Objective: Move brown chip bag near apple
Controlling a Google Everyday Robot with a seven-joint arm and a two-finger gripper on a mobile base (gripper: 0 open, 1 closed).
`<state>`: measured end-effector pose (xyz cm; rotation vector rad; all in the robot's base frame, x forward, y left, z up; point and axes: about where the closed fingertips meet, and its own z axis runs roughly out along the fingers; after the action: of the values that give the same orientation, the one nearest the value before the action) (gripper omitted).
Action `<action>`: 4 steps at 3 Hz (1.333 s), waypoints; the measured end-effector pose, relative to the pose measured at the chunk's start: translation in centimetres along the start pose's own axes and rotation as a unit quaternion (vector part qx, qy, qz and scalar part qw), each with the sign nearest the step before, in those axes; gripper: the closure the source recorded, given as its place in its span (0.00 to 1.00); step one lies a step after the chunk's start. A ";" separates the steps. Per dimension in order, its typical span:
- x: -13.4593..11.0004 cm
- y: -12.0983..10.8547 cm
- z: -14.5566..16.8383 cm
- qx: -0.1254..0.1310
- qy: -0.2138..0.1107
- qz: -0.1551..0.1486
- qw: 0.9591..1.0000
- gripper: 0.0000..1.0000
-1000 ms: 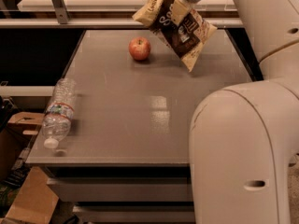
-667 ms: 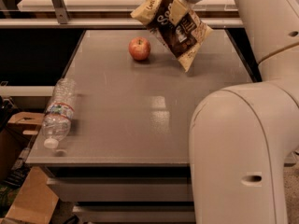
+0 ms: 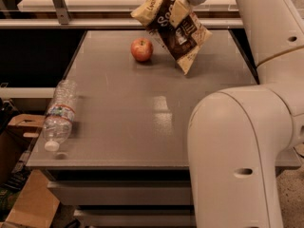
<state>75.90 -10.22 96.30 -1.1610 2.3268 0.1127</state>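
Observation:
The brown chip bag [image 3: 174, 28] hangs tilted above the far part of the grey table [image 3: 142, 118], dark brown with white "Sea S" lettering and cream-yellow edges. My gripper [image 3: 179, 8] is opening at the bag's upper middle and the bag still hangs from it in the air, its lower corner just over the tabletop. The apple [image 3: 141, 49], small and red with yellowish patches, sits on the table just left of the bag, a short gap from it.
A clear plastic water bottle [image 3: 59, 114] with a white cap lies on its side near the table's left edge. My white arm [image 3: 242, 141] fills the right side. Cardboard boxes [image 3: 23, 127] stand on the floor at the left. A shelf rail [image 3: 118, 23] runs behind the table.
The bag, held by the gripper, has drifted slightly left toward the apple. The apple and the bottle have not moved.

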 end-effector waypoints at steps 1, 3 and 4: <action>0.1 -0.5 0.1 0.002 -0.001 0.005 1.000 0.35; 0.6 -1.4 0.2 0.007 -0.002 0.017 1.000 0.00; 0.6 -1.5 0.5 0.004 -0.004 0.017 1.000 0.00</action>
<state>76.90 -11.47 95.81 -1.1162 2.3373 0.1204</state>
